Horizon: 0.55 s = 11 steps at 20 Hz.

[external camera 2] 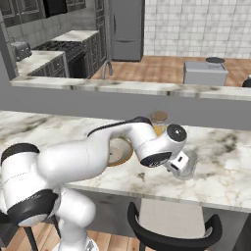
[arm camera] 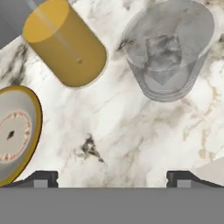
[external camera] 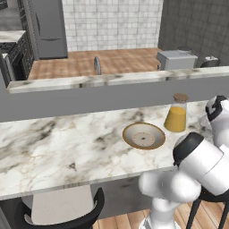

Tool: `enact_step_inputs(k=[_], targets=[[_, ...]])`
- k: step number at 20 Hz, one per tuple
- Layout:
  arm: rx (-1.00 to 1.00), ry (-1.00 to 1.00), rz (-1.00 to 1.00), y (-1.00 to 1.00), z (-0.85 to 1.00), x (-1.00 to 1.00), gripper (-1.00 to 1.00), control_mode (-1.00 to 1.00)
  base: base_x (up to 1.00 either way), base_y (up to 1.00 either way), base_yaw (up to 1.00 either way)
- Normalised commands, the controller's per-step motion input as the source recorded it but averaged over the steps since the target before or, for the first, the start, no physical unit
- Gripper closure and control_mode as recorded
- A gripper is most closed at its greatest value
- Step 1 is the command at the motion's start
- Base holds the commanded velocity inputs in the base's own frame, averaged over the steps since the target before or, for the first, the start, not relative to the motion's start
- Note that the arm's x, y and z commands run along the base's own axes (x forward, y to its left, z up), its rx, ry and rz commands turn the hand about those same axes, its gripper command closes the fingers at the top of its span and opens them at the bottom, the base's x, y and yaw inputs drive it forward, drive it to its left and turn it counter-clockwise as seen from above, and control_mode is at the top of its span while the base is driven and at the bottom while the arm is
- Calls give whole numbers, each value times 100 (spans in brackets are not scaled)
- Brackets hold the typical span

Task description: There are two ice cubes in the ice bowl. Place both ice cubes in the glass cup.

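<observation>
On a marble counter [arm camera: 131, 127], the claw [arm camera: 112, 177] hangs with its fingers wide apart, gripping nothing. Ice cubes [arm camera: 162, 54] sit inside the glass cup [arm camera: 168, 48]. The ice bowl [arm camera: 17, 131] lies well apart from it, beside an orange juice bottle [arm camera: 65, 43].

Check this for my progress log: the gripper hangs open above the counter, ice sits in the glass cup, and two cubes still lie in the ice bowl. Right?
One thing is off: the ice bowl has no cubes left in it, as the hand view shows. The rest stands: the gripper hangs open above the counter, and ice sits in the glass cup.
</observation>
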Motion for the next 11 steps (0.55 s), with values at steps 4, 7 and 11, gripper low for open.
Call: enact_step_inputs(k=[4,7,11], targets=[[0,0,-1,100,6,-69,-100,-100,0,0,0],[1,14,0,100,3,-22,-100,-100,0,0,0],[31,4,-1,92,0,-4,-100,-100,0,0,0]])
